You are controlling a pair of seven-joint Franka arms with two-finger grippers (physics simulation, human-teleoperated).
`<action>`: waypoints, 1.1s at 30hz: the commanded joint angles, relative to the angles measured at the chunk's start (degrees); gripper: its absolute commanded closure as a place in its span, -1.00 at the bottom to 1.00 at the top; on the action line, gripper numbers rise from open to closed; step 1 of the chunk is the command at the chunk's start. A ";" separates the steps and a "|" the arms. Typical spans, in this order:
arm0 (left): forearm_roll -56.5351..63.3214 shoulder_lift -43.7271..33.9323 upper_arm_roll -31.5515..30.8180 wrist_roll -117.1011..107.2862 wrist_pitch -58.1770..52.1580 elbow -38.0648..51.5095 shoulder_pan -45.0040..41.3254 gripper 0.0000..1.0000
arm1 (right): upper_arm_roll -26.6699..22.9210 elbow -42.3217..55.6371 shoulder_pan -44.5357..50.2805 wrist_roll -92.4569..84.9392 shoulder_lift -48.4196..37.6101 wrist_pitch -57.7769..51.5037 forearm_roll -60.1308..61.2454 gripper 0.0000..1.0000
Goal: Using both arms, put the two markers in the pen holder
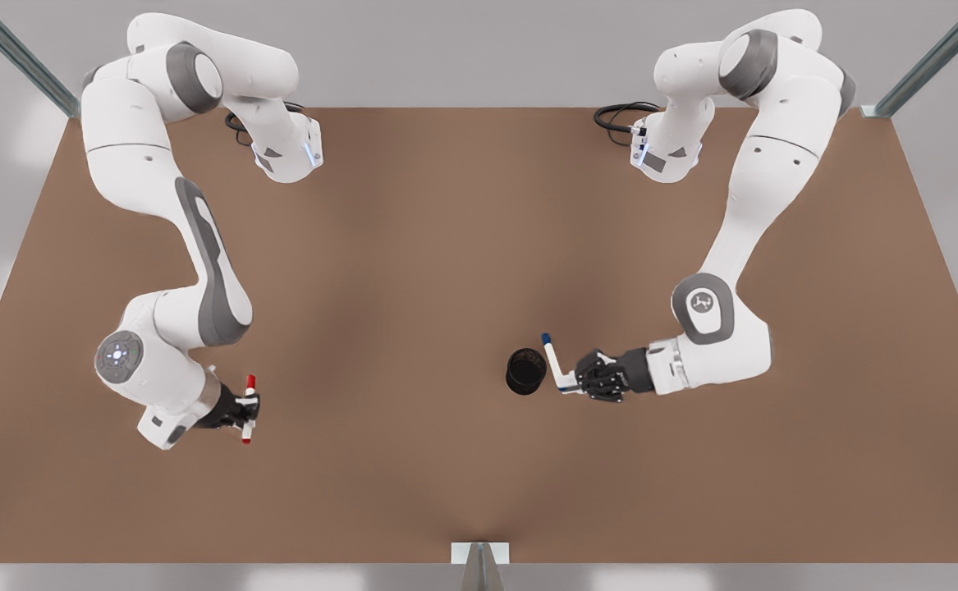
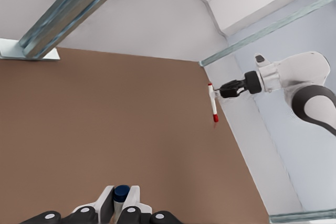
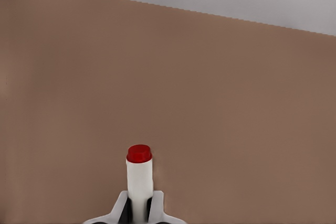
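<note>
1. The left gripper (image 1: 567,382), on the front view's right, grasps the blue marker (image 1: 554,362) at its lower end; the blue cap points up and away from the fingers (image 2: 105,205); the marker is just beside the pen holder (image 1: 525,371).
2. The right gripper (image 1: 249,412), on the front view's left, is clamped on the red marker (image 1: 249,408) around mid-barrel; the marker is well apart from the pen holder.
3. The pen holder stands upright on the brown table (image 1: 413,271), between the two arms, nearer the left gripper; neither marker is inside it.
</note>
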 commanded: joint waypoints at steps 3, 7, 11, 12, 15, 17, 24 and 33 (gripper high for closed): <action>-5.18 -0.08 -0.02 51.91 2.72 -0.08 -1.25 0.57 | 1.42 4.51 4.38 1.85 0.19 2.22 -0.80 0.56; -5.70 0.01 -0.02 58.95 5.70 -1.22 -2.30 0.57 | 2.38 6.62 5.35 1.77 0.10 1.96 -0.72 0.56; -18.89 0.01 -0.02 72.58 8.78 -6.14 -3.71 0.57 | 2.38 6.62 5.97 1.77 -0.07 1.61 -0.72 0.57; -18.80 -0.08 -0.02 73.02 8.78 -6.14 -3.62 0.57 | 2.30 6.53 5.79 1.41 -0.07 1.43 -0.63 0.57; -18.54 -0.96 -0.02 74.08 8.61 -6.05 -2.74 0.57 | 3.00 6.36 5.35 1.77 -0.95 1.25 -0.36 0.56; -18.54 -0.87 -0.02 76.97 8.70 -6.05 -2.83 0.57 | 4.23 6.09 4.56 2.03 -1.57 0.38 0.08 0.56; -20.29 -0.17 -0.10 80.66 8.70 -10.27 -3.45 0.43 | 12.14 -2.78 -0.54 2.03 -7.27 4.06 0.07 0.56; 14.58 -7.20 0.25 23.31 -3.34 -0.70 0.77 -1.00 | 16.62 -9.73 -7.31 1.33 -11.15 5.21 -0.36 0.56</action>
